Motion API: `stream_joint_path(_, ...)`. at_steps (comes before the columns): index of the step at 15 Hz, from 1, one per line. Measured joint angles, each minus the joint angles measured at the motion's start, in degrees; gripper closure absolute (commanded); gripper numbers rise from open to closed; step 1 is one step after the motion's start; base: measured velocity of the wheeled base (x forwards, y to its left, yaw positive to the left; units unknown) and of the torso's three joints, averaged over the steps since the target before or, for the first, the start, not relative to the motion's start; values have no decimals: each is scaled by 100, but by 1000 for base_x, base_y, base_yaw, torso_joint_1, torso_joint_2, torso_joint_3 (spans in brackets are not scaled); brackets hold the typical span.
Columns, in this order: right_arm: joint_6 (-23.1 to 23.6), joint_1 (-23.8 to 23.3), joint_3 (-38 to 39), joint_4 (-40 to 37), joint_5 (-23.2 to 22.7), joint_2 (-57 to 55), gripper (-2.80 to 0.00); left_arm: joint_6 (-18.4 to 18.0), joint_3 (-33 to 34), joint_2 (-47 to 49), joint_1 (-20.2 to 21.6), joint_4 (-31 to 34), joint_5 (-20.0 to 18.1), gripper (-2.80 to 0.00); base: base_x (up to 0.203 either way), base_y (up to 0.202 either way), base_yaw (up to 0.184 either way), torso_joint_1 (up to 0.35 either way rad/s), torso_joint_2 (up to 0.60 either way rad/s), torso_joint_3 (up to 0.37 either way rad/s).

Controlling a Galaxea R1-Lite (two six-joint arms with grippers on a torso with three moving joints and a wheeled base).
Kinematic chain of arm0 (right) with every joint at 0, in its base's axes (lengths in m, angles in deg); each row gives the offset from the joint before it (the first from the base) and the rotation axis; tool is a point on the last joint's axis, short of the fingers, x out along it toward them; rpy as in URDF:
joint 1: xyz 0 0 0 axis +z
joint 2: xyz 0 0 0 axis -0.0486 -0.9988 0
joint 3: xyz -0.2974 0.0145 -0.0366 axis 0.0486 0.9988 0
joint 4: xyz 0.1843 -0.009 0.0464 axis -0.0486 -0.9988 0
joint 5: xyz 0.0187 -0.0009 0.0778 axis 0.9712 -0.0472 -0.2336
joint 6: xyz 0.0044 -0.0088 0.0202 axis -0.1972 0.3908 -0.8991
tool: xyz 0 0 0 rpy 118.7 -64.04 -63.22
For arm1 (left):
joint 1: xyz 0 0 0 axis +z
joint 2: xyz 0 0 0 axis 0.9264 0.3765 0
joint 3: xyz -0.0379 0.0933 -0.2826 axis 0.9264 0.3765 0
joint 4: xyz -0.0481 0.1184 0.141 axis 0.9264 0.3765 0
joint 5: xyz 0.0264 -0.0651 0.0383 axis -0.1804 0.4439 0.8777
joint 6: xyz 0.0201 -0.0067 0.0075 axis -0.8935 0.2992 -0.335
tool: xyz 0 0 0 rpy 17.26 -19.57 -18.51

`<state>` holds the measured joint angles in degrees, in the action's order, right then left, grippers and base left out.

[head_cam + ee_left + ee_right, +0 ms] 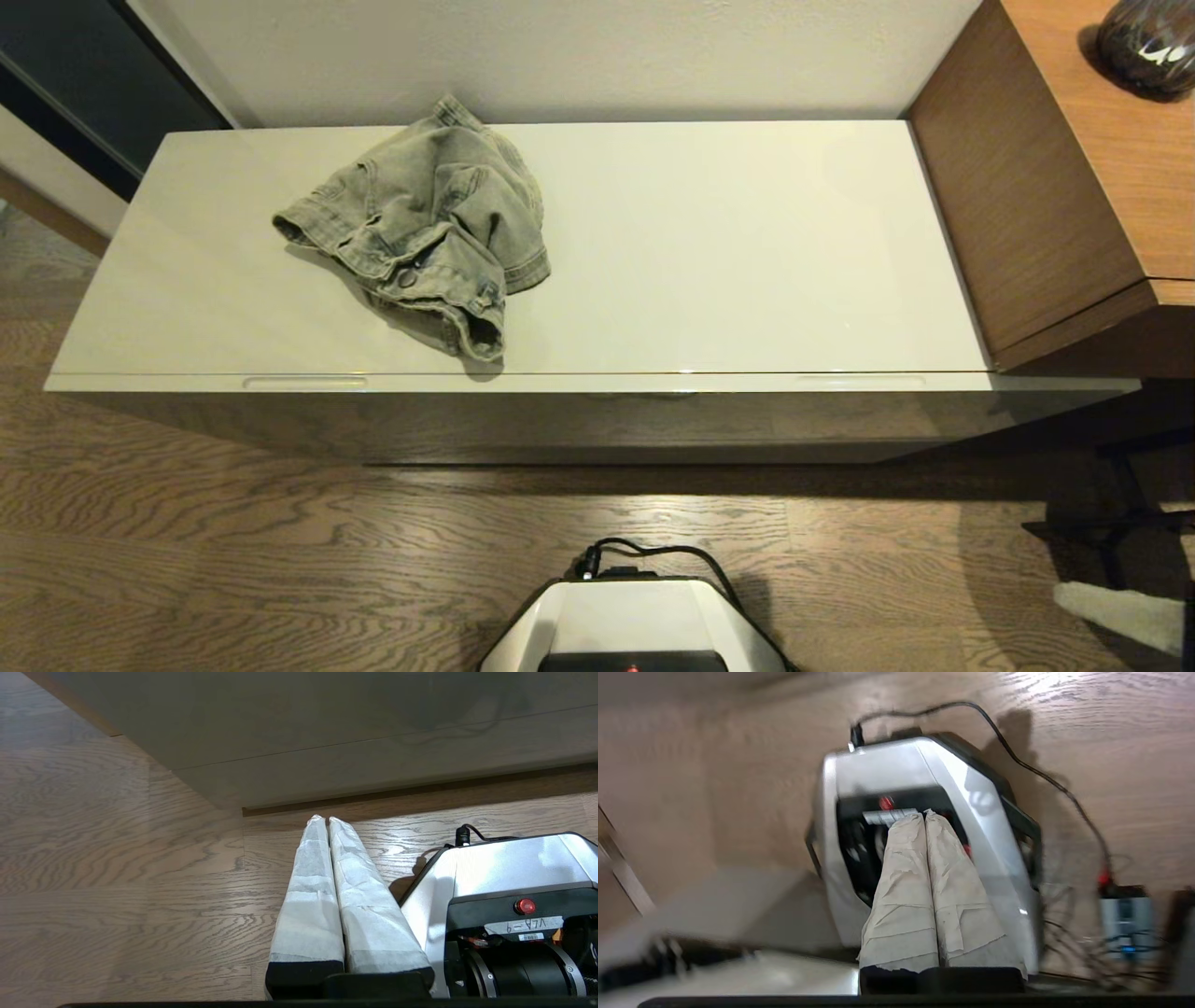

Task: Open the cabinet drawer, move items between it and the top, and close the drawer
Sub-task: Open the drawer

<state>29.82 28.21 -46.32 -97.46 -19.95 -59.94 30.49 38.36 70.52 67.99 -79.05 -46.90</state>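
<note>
While the drawer (588,382) is seen pushed fully in beneath the top (728,252), its cream face with two slim notches lies flush along the cabinet's front edge. On the left half of the top, a crumpled grey-green denim garment (425,222) is spread, its metal button turned upward and one fold reaching to the front edge above the drawer. No bag of granules is shown. A brown wooden cabinet (1055,177) is set against the top's right end, and the wooden floor (280,560) extends in front. Low beside the robot's base (504,877), the left gripper (325,820) is held over the floor, its wrapped fingers pressed together on nothing. The right gripper (923,814) is likewise clenched and empty, aimed at the base.
</note>
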Motion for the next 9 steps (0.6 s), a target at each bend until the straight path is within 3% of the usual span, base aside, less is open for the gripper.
stream_joint_path(5, -529, -90, -139, 1606, 617, -1831, 0, 20, 2, 0, 7, -2, 19, 0, 0, 0, 0, 0, 0, 0)
stream_joint_path(9, -997, -167, -806, 2739, 990, -3144, 0, 49, 7, -2, 2, -20, 38, 0, 0, 0, 0, 0, 0, 0)
